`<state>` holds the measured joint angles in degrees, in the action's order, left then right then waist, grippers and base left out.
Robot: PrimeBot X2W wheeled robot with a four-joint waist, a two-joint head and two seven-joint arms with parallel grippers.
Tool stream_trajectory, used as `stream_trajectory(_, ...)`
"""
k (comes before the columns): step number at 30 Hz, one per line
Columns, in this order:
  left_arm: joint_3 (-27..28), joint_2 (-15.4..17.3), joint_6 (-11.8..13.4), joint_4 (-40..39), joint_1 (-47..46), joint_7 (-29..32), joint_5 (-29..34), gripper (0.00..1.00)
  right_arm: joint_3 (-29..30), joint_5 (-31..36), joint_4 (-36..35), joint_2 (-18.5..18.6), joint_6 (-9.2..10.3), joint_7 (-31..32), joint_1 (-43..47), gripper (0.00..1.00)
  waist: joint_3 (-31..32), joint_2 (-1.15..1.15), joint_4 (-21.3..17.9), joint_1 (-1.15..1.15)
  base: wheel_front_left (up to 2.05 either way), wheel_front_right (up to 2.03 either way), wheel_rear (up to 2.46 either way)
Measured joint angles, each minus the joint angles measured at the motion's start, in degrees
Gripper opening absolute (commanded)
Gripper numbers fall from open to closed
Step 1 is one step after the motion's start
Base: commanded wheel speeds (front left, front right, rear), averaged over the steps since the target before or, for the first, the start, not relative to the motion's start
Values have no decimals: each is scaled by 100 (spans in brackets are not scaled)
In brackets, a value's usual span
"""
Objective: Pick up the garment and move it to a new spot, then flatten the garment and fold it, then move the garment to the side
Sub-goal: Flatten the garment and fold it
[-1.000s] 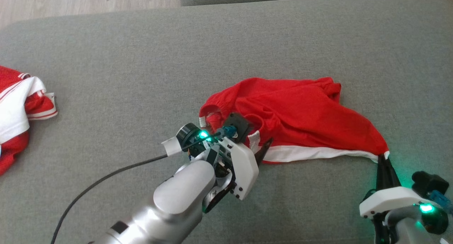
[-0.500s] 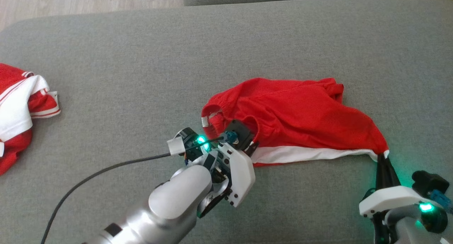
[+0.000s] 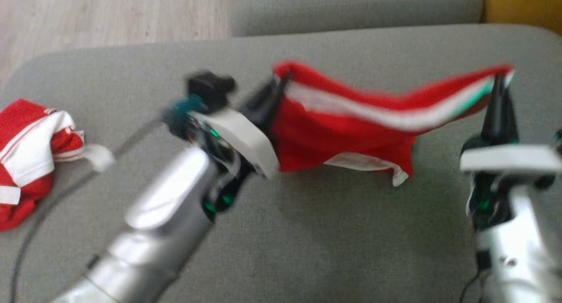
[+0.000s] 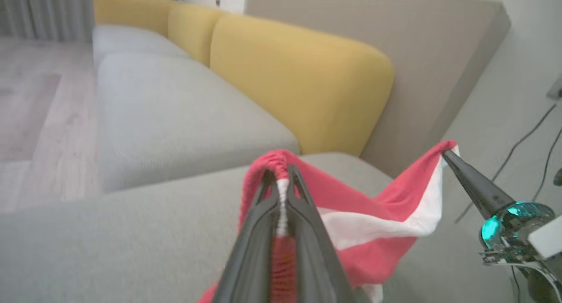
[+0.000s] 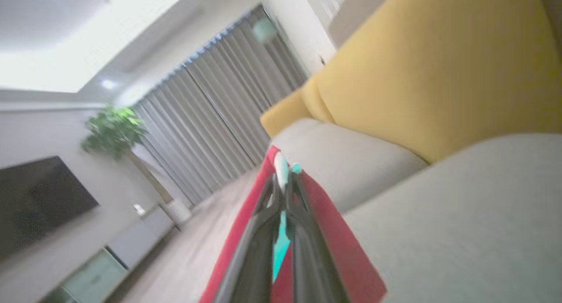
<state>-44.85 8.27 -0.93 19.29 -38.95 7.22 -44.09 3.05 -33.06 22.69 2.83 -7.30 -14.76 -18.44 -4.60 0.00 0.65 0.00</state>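
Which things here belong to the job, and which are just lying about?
Job: red garment, pinched by left gripper and right gripper, lifted over the grey cushion.
Lying about: second red-and-white garment at the cushion's left; yellow backrest.

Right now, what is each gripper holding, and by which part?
Both hold the red garment: the left gripper pinches its gathered red edge, the right gripper its white-striped corner, and it hangs stretched between them.
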Motion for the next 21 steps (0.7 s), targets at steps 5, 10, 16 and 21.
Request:
stream_trajectory(5,636,388,-15,-435,-425,-70,-325,0,41,-902,-699,181,1,580,-664,0,304,0,-7,0,0,0,0)
stream_trajectory(10,967,711,45,-765,-865,130,-335,0,379,-1240,-1229,269,0,1459,-1251,0,435,0,17,-1,0,0,0)
stream_trajectory(16,1136,788,138,-810,-1255,591,-605,0,849,-875,-1283,157,0,2413,-2189,0,116,0,-4,0,0,0,0)
stream_trajectory(21,1319,677,174,-323,-1807,371,-573,0,824,-416,-658,105,0,2391,-3060,0,-352,0,-84,1,0,0,0)
